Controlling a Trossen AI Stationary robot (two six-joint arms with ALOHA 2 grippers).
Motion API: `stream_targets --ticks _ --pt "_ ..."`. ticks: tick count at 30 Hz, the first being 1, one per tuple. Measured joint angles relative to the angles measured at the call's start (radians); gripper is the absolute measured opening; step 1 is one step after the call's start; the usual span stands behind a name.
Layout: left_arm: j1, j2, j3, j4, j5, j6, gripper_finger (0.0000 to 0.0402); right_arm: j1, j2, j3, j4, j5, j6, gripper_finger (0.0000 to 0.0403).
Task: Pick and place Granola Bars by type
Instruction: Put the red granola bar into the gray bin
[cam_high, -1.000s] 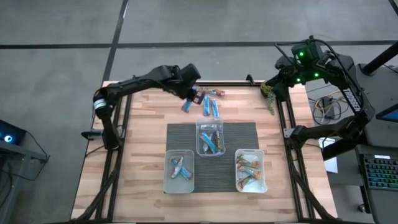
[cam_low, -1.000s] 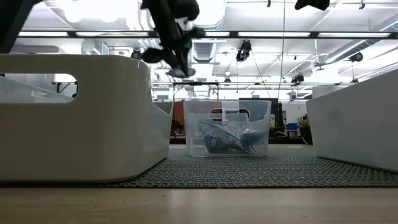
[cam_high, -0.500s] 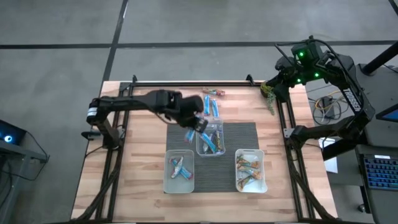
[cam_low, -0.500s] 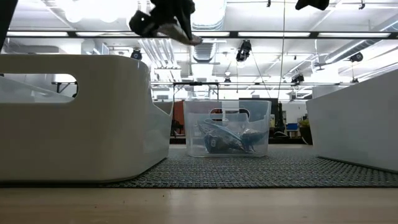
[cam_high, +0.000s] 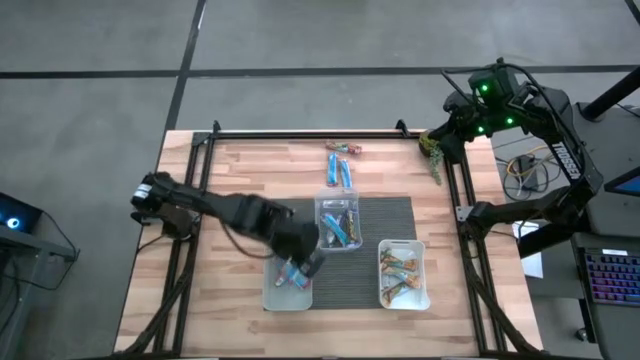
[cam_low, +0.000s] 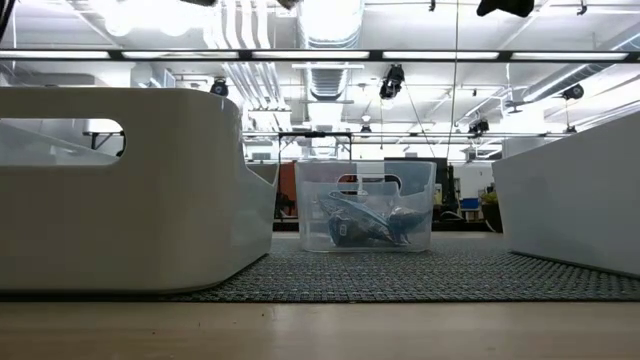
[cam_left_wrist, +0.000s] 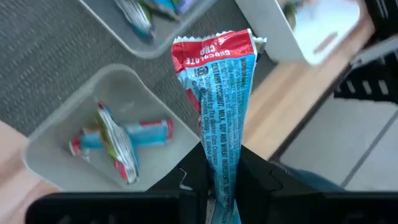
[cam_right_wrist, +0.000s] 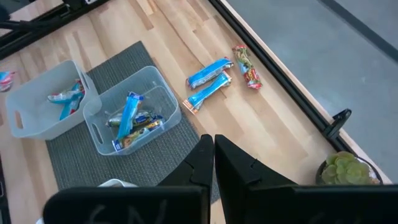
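In the left wrist view my left gripper (cam_left_wrist: 221, 186) is shut on a blue granola bar (cam_left_wrist: 221, 106) with a red end. In the high view this gripper (cam_high: 303, 267) hangs over the left tub (cam_high: 270, 290), which holds blue and red bars (cam_left_wrist: 118, 140). The middle tub (cam_high: 338, 205) holds blue and dark bars. Tan bars lie in the right tub (cam_high: 403, 250). Three loose bars (cam_high: 337, 170) lie on the wood beyond the mat. My right gripper (cam_right_wrist: 213, 146) is shut and holds nothing, high over the table's far right corner. My left gripper pinches the bar between its two fingers at the blue end (cam_left_wrist: 222, 177). The rest of the bar sticks out past the fingertips, its red crimped end (cam_left_wrist: 214, 53) farthest off. The fingers slant downward from the table's left. The bar is clear of the tub below.
The three tubs stand on a grey mat (cam_high: 395, 215) at the table's middle. A small green plant (cam_high: 432, 155) sits by the far right corner. Bare wood lies to the left and right of the mat. Black frame rails run along the table's sides.
My left gripper has carried the blue bar from the loose bars at the far edge toward the near edge. It passed the middle tub and now hangs over the left tub. It turned on the way and stayed shut on the bar.
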Motion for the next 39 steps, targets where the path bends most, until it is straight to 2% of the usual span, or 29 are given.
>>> stream_targets --ticks 8,16,24,33,39 --pt "-0.104 0.000 -0.057 0.000 -0.051 -0.150 0.0041 0.000 0.000 0.000 0.000 0.000 0.005 0.0008" --pt "-0.109 0.000 -0.158 0.017 -0.070 -0.439 0.0041 0.000 0.000 0.000 0.000 0.000 -0.014 0.0008" --pt "-0.109 0.000 -0.318 0.096 -0.066 -0.685 0.0041 0.000 0.000 0.000 -0.007 0.000 -0.014 0.0008" --pt "-0.109 0.000 -0.474 0.328 -0.036 -0.775 0.0041 0.000 0.000 0.000 -0.007 0.000 -0.028 0.0008" --pt "-0.109 0.001 -0.490 0.328 -0.034 -0.785 0.0041 0.000 0.000 0.000 -0.007 0.000 -0.037 0.0008"
